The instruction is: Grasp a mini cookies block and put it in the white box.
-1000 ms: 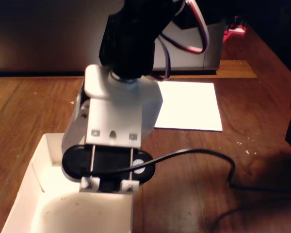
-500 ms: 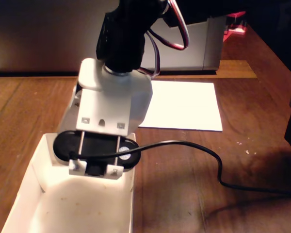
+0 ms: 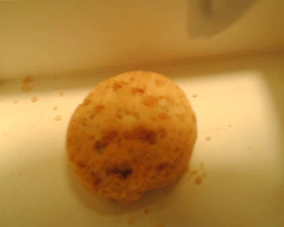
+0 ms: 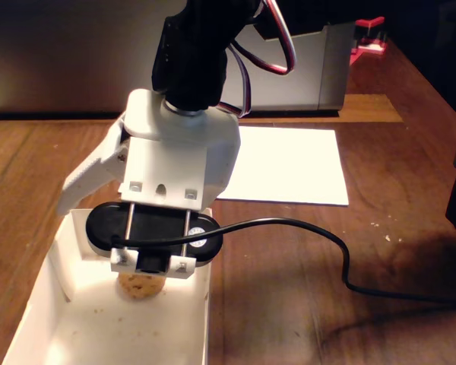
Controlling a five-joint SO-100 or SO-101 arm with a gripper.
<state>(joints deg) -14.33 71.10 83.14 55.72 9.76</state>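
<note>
Since the picture half a second before, 1 white finger (image 4: 87, 176) had swung out to the left in the fixed view, so the jaws stood wide, and the mini cookies block (image 4: 140, 286) had come into sight directly below the gripper (image 4: 125, 228), lying free on the floor of the white box (image 4: 45, 304). It sat under the black wrist camera housing (image 4: 156, 232), near the box's far wall. The wrist view showed the cookie (image 3: 131, 135) filling the middle, golden-brown with darker specks, resting on the box floor (image 3: 241, 142) with crumbs (image 3: 197, 178) scattered about it. Beyond the gripper, a flat white paper sheet (image 4: 289, 175) lay on the wooden table (image 4: 304, 304), and a black cable (image 4: 342, 262) ran off to the right.
</note>
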